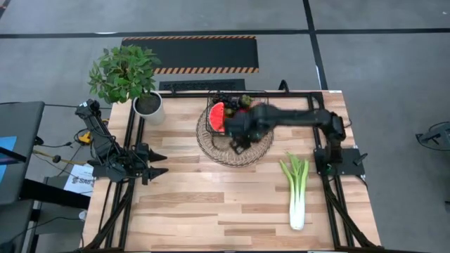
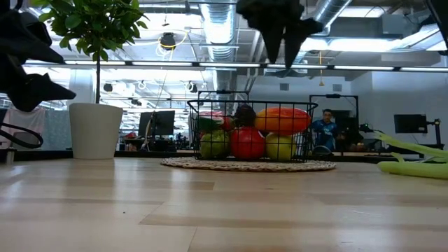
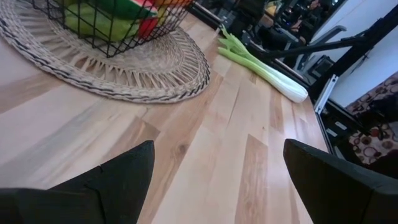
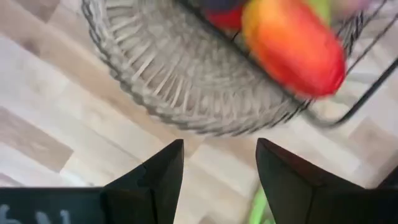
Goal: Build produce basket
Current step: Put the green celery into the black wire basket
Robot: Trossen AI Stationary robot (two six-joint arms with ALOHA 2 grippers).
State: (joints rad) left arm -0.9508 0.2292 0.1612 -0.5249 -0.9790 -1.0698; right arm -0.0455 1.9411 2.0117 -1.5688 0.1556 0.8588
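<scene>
— Over the basket (image 1: pixel 228 116), what's the right tool (image 4: pixel 219 163) doing?
— Hovering above its front edge, fingers apart, nothing held. Mango (image 4: pixel 293 46) sits in the basket w/ the other fruit, on a woven mat (image 1: pixel 232 149).
— Leek (image 1: pixel 297 193)?
— Lying on the tabletop (image 1: pixel 211 204) by the right arm's base, prob. next pick.
— Left tool (image 3: pixel 214 177)?
— Open too, parked at the left edge, out of the way.

Open tabletop (image 1: pixel 211 204) beside leek (image 1: pixel 297 193)
</scene>
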